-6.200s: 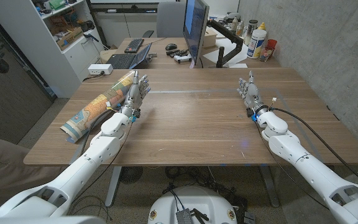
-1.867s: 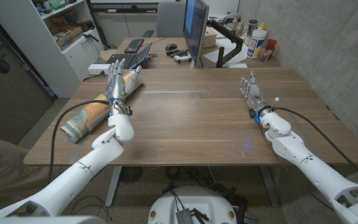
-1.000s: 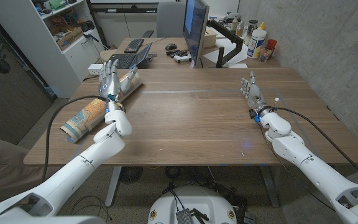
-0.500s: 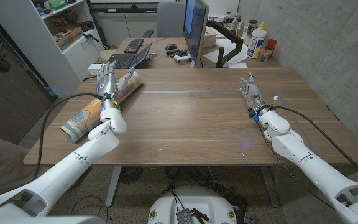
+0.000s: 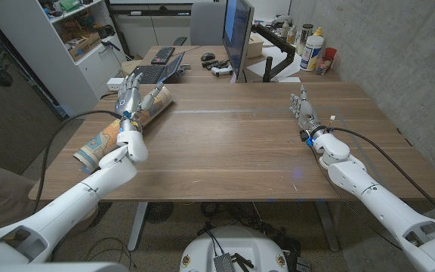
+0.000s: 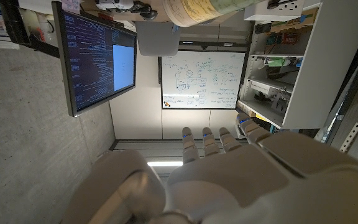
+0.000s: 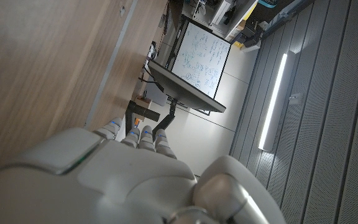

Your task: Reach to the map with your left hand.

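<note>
At this point I had my left hand in the upper left of the head view, over the rolled map lying along the table's left edge, fingers spread and holding nothing. I judged the reach nearly done, though I could not tell if it touched. My right hand stood at the right, empty, fingers straight.

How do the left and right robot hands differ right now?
The left robot hand is over the rolled map by the table's left edge; the right robot hand is over bare wooden table. The left's fingers are spread, the right's close together. Both point away from the robot and hold nothing.
</note>
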Available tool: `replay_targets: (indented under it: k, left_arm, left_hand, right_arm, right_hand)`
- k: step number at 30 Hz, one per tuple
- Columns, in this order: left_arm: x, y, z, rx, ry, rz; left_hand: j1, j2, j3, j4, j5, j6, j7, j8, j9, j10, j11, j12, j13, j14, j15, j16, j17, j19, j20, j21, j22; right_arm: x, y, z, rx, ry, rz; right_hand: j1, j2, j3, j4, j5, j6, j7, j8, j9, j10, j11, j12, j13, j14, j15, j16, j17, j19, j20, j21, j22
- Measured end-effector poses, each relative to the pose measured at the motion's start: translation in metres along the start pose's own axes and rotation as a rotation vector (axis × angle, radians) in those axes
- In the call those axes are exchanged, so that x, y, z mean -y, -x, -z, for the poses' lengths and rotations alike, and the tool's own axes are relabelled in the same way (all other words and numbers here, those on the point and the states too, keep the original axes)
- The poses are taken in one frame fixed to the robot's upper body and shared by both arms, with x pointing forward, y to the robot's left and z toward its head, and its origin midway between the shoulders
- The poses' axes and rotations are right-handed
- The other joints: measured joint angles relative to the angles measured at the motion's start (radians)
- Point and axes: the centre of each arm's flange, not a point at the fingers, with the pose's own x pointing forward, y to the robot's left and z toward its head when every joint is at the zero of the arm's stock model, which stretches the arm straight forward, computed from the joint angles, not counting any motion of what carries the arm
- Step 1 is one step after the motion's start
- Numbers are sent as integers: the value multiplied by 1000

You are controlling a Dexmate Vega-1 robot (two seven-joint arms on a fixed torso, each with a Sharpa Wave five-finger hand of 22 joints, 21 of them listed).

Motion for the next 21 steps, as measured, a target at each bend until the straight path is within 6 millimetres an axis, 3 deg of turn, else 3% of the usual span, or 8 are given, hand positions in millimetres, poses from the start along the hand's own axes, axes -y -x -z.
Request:
replay_targets:
  k: [21]
  left_arm:
    - [-1, -5, 16, 25, -25, 34]
  left_hand:
    - [-5, -5, -4, 4, 0, 0, 0, 0, 0, 0, 0, 0, 0, -9, 2, 0, 0, 6, -6, 0, 0]
  right_arm:
    - [-3, -4, 1, -2, 4, 4]
  right_hand:
    - [0, 0, 0, 0, 0, 0, 0, 0, 0, -5, -5, 0, 0, 0, 0, 0, 0, 0, 0, 0, 0]
